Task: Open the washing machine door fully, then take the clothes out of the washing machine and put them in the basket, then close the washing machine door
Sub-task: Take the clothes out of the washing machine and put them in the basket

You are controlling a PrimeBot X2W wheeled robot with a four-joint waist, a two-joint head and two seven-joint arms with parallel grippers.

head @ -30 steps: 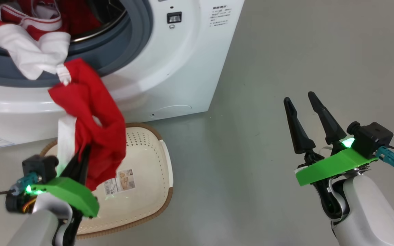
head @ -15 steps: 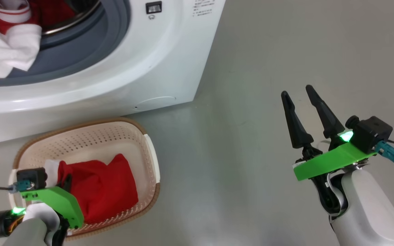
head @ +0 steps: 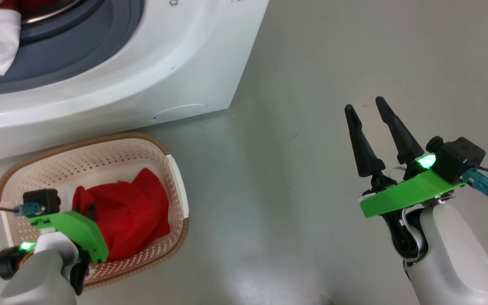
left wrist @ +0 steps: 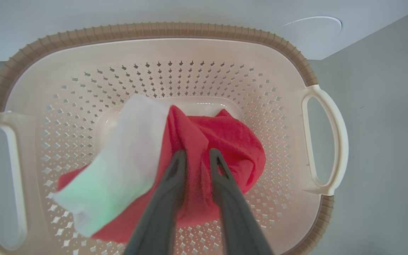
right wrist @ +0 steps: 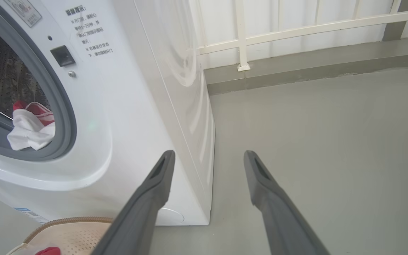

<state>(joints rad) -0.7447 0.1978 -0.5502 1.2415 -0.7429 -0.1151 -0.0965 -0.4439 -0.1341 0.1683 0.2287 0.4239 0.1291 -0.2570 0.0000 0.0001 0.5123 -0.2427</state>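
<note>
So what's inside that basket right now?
A red garment with a white part lies in the basket, the left gripper open over it. The cloth hides much of the basket's floor beneath.

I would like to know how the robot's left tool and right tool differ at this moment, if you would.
The left tool is down inside the basket, while the right tool hangs over the floor. The left tool's fingers stand a little apart with the red garment at their tips; the right tool's fingers stand wide apart with nothing between them. Both have two long dark fingers.
</note>
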